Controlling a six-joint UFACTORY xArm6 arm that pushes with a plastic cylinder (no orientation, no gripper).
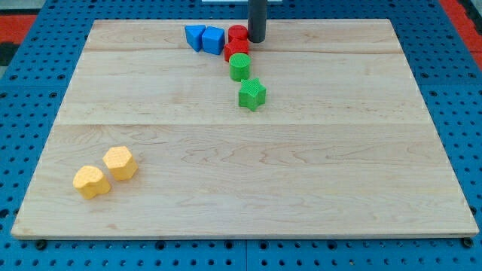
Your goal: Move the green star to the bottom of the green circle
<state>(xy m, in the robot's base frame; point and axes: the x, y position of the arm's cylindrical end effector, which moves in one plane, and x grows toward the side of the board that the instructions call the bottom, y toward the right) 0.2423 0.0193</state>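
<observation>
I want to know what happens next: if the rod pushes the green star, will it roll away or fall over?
Probably neither. The green star sits low and flat on the wooden board, so it should slide, not tip. Its points may make it turn if pushed off-centre. It looks small and likely light. My tip is up by the red blocks, not touching it.

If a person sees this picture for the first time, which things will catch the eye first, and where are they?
First comes the tight cluster near the view's top centre: two blue blocks, two red blocks, then the green circle and the green star trailing toward the view's bottom. My tip stands just right of the red blocks. Far away, at the view's bottom left, two yellow blocks sit side by side on the wooden board.
</observation>
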